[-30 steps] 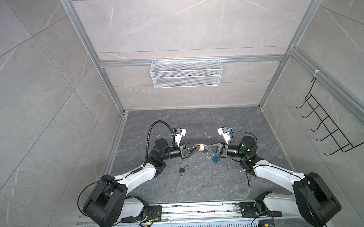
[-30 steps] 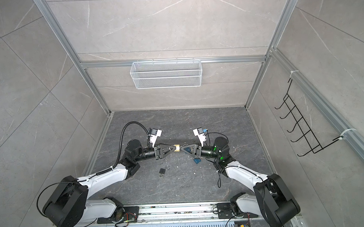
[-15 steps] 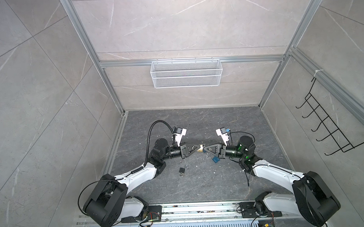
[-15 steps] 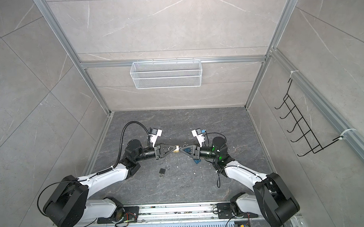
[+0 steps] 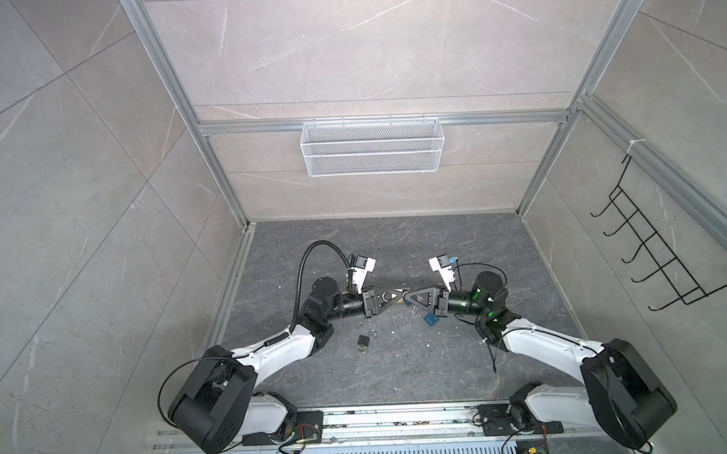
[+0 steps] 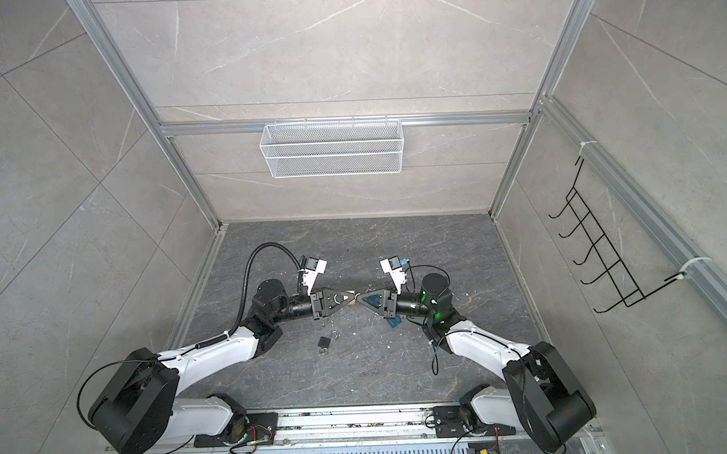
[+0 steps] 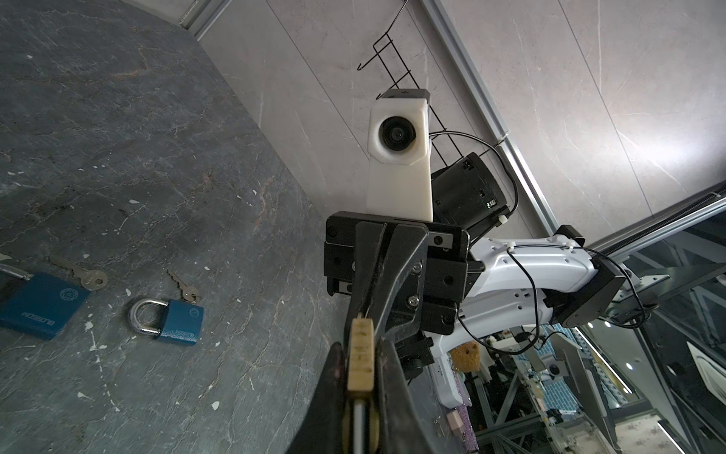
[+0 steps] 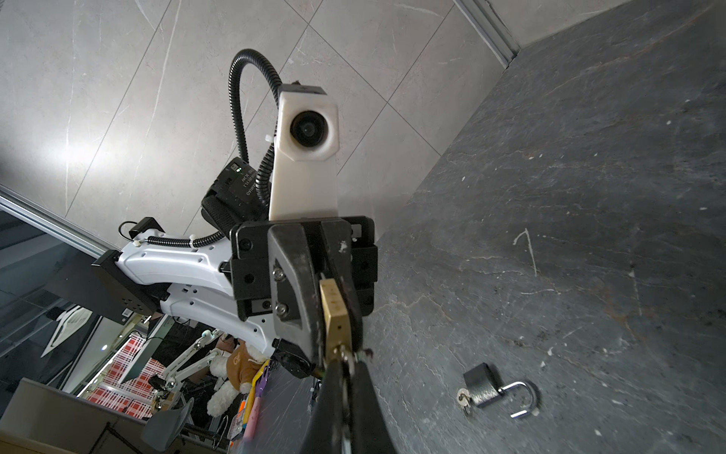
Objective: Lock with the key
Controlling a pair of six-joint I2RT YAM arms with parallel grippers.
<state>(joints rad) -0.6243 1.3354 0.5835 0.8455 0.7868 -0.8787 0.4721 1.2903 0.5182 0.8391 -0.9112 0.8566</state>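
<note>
A small brass padlock (image 7: 361, 353) hangs above the floor, and my left gripper (image 7: 361, 346) is shut on its body. The padlock's shackle (image 7: 359, 424) points back between the fingers. In the right wrist view the same padlock (image 8: 334, 314) sits in the left fingers (image 8: 292, 287). My right gripper (image 8: 345, 363) faces it tip to tip, shut on the key (image 8: 345, 353) at the padlock's bottom end. The key's blade is hidden. In both top views the left gripper (image 5: 399, 296) (image 6: 350, 301) and right gripper (image 5: 409, 297) (image 6: 360, 299) meet mid-floor.
A black padlock (image 5: 363, 341) (image 8: 481, 389) with open shackle and a key lies on the floor in front of the grippers. Two blue padlocks (image 7: 39, 306) (image 7: 180, 318) and loose keys (image 7: 84, 275) lie under the right arm. A wire basket (image 5: 371, 146) and hook rack (image 5: 662, 263) hang on the walls.
My left gripper's jaws have closed onto the brass padlock. The two grippers have drawn closer together, tip to tip. The right gripper has stayed shut on the key.
</note>
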